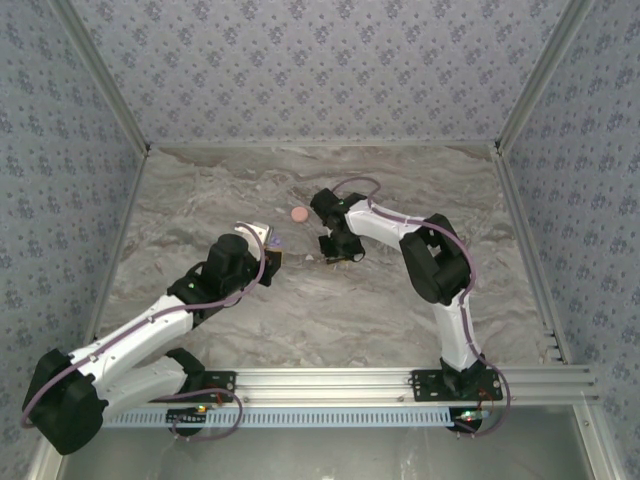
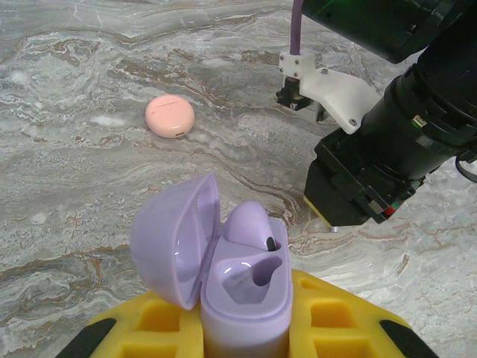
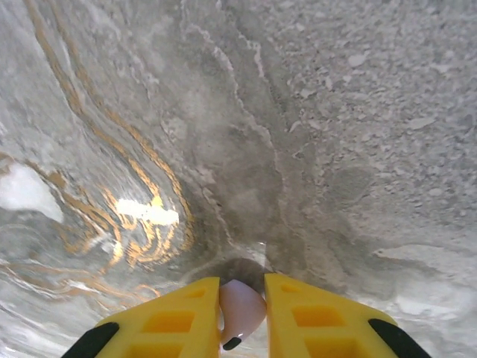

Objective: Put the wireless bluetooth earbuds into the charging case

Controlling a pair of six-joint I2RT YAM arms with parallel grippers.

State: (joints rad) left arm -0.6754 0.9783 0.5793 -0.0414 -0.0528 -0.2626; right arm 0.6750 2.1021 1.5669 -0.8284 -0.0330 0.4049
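My left gripper (image 2: 246,332) is shut on the purple charging case (image 2: 250,298), held upright between its yellow fingers (image 2: 145,324). The lid (image 2: 175,250) hangs open to the left. One purple earbud (image 2: 253,224) sits in the far socket, and the near socket is hollow. In the top view the left gripper (image 1: 272,253) sits mid-table with the right gripper (image 1: 335,252) just to its right. My right gripper (image 3: 242,302) points down at the marble table, shut on a pale purple earbud (image 3: 242,309) with a black tip, which rests against the tabletop.
A salmon-pink closed round case (image 2: 170,116) (image 1: 298,214) lies on the table beyond the purple case, also seen behind both grippers. The right arm's black wrist (image 2: 387,156) hangs close to the right of the open case. Patterned walls enclose the table.
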